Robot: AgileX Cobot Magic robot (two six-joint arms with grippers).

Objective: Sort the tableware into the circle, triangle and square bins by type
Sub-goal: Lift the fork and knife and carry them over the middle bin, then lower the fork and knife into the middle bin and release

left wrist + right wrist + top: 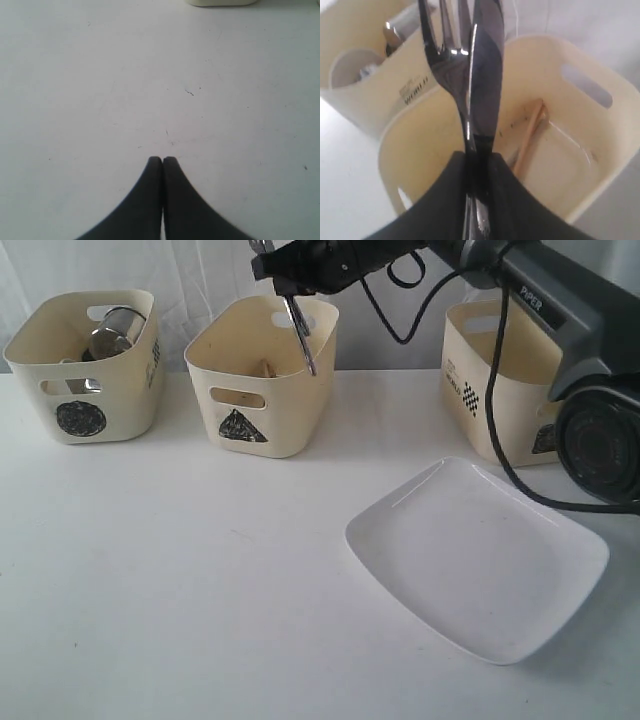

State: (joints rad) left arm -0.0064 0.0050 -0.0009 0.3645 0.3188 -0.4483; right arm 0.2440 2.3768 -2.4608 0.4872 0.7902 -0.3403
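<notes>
My right gripper (285, 282) hangs over the triangle bin (262, 390), shut on a steel knife (487, 75) and fork (442, 55) held together (300, 332), their handle ends hanging down, not yet in the bin. Thin chopsticks (530, 131) lie on that bin's floor. A steel mug (117, 332) rests in the circle bin (85, 370). The square bin (500, 380) stands at the back right, partly behind the right arm. The large white plate (478, 558) lies on the table at front right. My left gripper (162, 161) is shut over bare table, holding nothing.
The white tabletop (180, 580) stretches across the front left. The right arm's base and cable (590, 430) crowd the right edge beside the square bin. A white curtain hangs behind the bins.
</notes>
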